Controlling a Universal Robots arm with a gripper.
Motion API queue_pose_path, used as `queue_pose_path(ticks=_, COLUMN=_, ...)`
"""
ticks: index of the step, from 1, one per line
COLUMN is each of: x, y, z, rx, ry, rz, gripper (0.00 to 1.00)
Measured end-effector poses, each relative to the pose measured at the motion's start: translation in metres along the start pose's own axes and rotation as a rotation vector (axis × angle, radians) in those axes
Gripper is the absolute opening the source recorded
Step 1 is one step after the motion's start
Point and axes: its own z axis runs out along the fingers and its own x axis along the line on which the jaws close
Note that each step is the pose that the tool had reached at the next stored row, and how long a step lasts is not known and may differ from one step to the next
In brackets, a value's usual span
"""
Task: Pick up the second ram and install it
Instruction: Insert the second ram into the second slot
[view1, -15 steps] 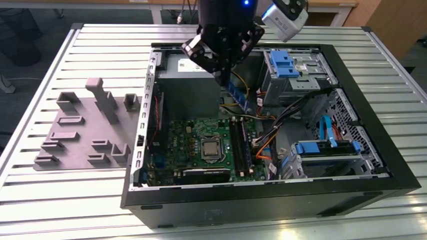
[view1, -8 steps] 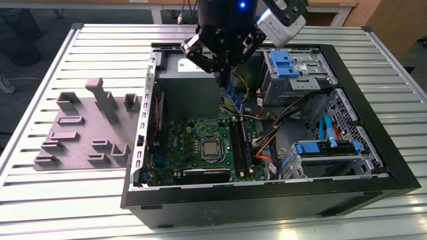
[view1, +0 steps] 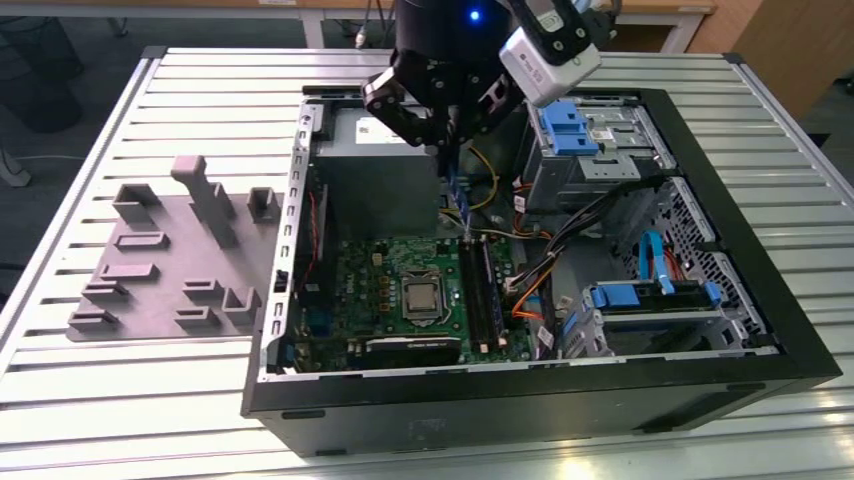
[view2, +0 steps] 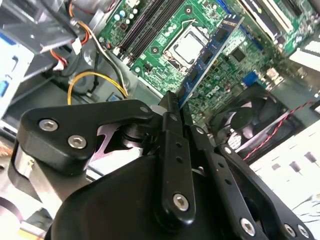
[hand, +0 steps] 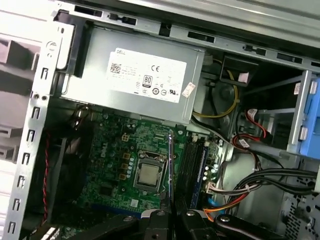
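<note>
Item: second ram (view2: 209, 51), thin blue circuit-board stick. Pinched between the closed fingers of the black metal hand (view2: 172, 100), above the large green motherboard (hand: 117, 160) inside the open black computer case (view1: 534, 400). Picked up; not yet seated.

gripper (view1: 447, 140): 1
second ram (view2: 207, 57): 1 (pinched between the gripper's fingers)
computer case (view1: 534, 390): 1
motherboard (hand: 115, 155): 1
processor (hand: 149, 175): 1
power supply (hand: 130, 80): 1
case fan (view2: 245, 125): 1
blue drive brackets: 2 (first (view1: 567, 125), second (view1: 641, 297))
grey fixture plate (view1: 147, 290): 1
slatted table (view1: 134, 400): 1
loose cables (hand: 260, 180): many, too tangled to count
</note>
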Motion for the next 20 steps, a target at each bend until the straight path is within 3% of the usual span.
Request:
queue_pose_path(ticks=3, x=0.0001, y=0.0, z=0.0004, rx=0.002, ry=0.0001, rz=0.044, gripper=0.14)
queue_pose_path(ticks=14, x=-0.0002, y=0.0, z=0.0005, rx=0.0024, ry=0.0001, rz=0.054, gripper=0.14)
queue_pose_path(ticks=20, x=-0.0004, y=-0.0001, z=0.0011, rx=0.0056, ry=0.0002, rz=0.144, gripper=0.14)
